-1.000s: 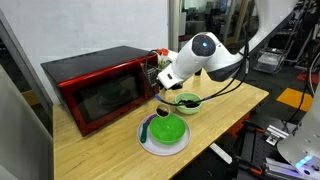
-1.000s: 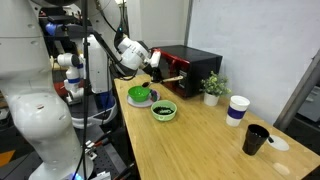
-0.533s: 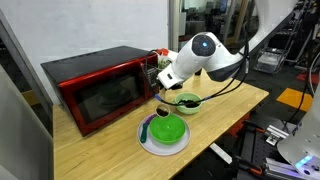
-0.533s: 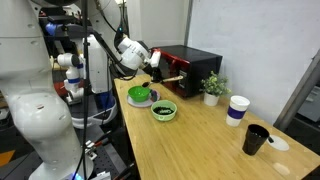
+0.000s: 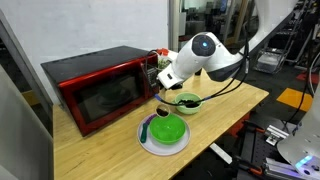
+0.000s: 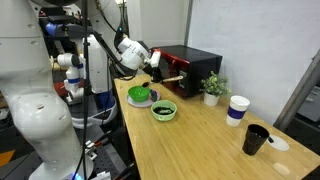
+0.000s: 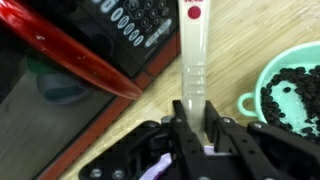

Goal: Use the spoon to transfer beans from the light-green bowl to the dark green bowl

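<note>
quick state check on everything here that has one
gripper: shut on the spoon
spoon: held off the table, pointing toward the dark green bowl, in neither bowl
light-green bowl: upright, holds beans
dark green bowl: upright on the white plate, contents unclear
microwave: door shut
white cup: upright
black cup: upright

White spoon (image 7: 191, 60) held; beans (image 7: 295, 95) in light-green bowl (image 7: 262, 80) beside dark green bowl (image 5: 170, 130).

Wooden table (image 6: 200, 145) bears red microwave (image 5: 100, 90), white plate (image 5: 160, 151), light-green bowl (image 6: 163, 111), white cup (image 6: 237, 110), black cup (image 6: 256, 139), probably a potted plant (image 6: 211, 88).
</note>
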{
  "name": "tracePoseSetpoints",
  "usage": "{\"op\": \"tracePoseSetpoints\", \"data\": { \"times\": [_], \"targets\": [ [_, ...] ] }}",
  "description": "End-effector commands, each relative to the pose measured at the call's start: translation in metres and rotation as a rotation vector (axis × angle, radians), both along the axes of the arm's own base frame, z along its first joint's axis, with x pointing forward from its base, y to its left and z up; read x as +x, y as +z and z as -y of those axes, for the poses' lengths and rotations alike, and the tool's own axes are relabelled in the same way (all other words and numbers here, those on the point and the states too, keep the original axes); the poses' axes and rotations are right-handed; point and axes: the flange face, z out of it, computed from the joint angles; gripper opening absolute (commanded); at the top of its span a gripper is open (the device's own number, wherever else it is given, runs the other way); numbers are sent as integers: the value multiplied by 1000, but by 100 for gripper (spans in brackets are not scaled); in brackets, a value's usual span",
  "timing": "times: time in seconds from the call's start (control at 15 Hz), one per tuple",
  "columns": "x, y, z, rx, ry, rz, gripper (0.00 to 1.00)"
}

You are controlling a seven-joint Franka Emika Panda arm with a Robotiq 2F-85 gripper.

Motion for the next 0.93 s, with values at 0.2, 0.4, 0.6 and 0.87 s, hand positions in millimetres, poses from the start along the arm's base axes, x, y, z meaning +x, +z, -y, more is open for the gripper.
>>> {"op": "tracePoseSetpoints", "data": {
  "times": [0.2, 0.4, 0.6, 0.87],
  "targets": [
    [0, 0, -1, 0, -1, -1, 22],
    [0, 0, -1, 0, -2, -1, 6],
    [-1, -3, -3, -5, -3, -10, 6],
    [-9, -8, -10, -20, 11, -16, 6]
  ]
}}
